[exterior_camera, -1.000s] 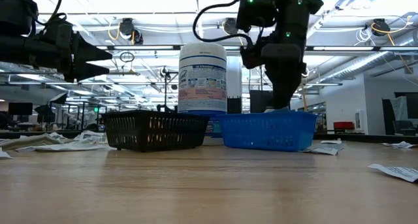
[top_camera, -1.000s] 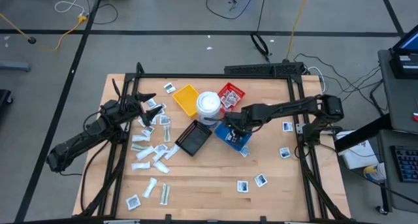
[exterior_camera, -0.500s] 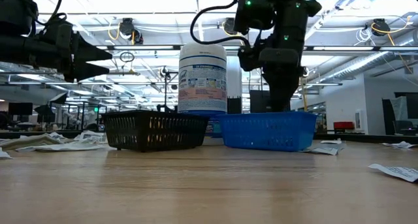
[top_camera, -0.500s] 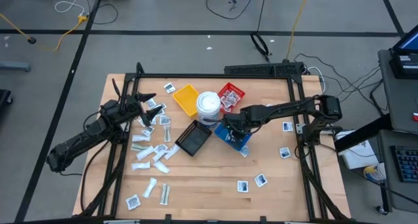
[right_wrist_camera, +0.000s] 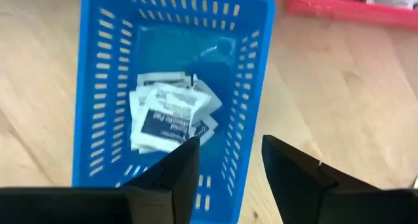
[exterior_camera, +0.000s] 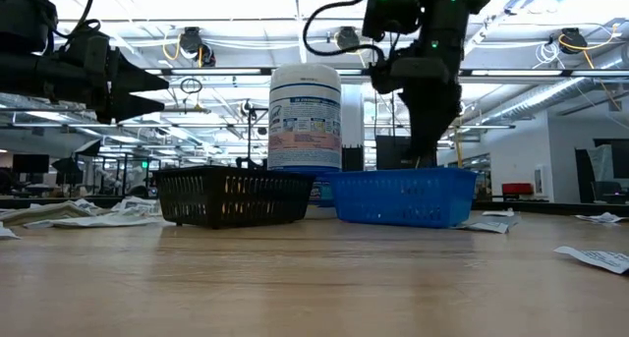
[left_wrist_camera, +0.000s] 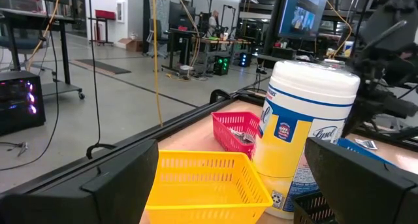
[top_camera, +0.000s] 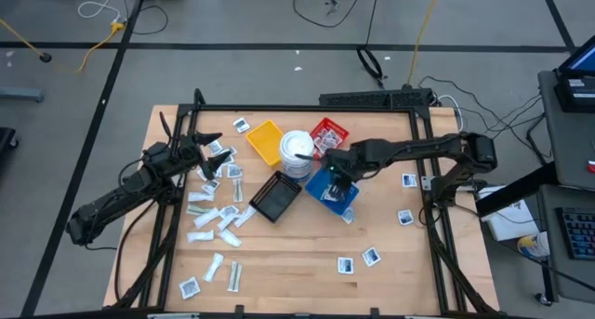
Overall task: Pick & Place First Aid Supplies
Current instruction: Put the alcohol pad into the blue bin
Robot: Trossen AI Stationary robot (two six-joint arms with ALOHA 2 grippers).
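Packets (right_wrist_camera: 171, 116) lie in the blue tray (right_wrist_camera: 98, 87) directly below our right tool (right_wrist_camera: 225, 168), its fingers parted and empty, while loose packets (top_camera: 209, 217) sit nearer our wide-open left tool (top_camera: 212, 149).

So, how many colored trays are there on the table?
4. The yellow tray is left of the white tub, the red tray right of it, the black tray in front, and the blue tray is under the right tool.

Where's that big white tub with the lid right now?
Seen from above, the white tub stands upright near the table's middle, toward the far edge, ringed by the yellow tray, red tray, blue tray and black tray.
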